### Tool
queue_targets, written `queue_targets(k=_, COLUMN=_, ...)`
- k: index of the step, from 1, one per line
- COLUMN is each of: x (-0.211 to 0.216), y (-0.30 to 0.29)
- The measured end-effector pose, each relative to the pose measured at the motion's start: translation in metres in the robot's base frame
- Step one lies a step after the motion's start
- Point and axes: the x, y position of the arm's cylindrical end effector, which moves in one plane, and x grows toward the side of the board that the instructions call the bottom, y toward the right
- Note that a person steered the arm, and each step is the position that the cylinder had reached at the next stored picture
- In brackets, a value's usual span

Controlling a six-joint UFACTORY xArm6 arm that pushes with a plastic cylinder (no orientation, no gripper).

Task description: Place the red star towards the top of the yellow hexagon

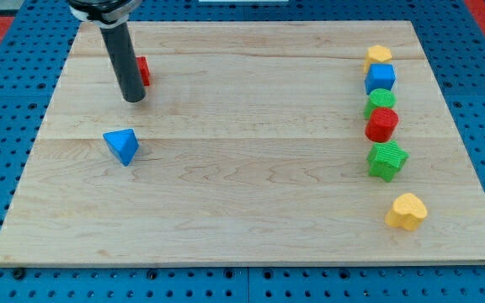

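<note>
My tip [133,98] rests on the wooden board [242,219] at the view's upper left. A red block [144,71], probably the red star, sits just behind and to the right of the rod, which hides part of it, so its shape is unclear. The yellow hexagon [379,55] stands at the top of a column of blocks at the view's far right, far from my tip. A blue triangular block [122,146] lies just below my tip, apart from it.
Below the yellow hexagon, the right-hand column holds a blue block [380,78], a green block [380,102], a red rounded block [382,124] and a green star [387,160]. A yellow heart [407,211] lies lower right.
</note>
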Motion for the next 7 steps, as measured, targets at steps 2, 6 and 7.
queue_targets(k=2, x=-0.04, y=0.007)
queue_targets(k=6, x=-0.065, y=0.108)
queue_targets(k=7, x=-0.056, y=0.062)
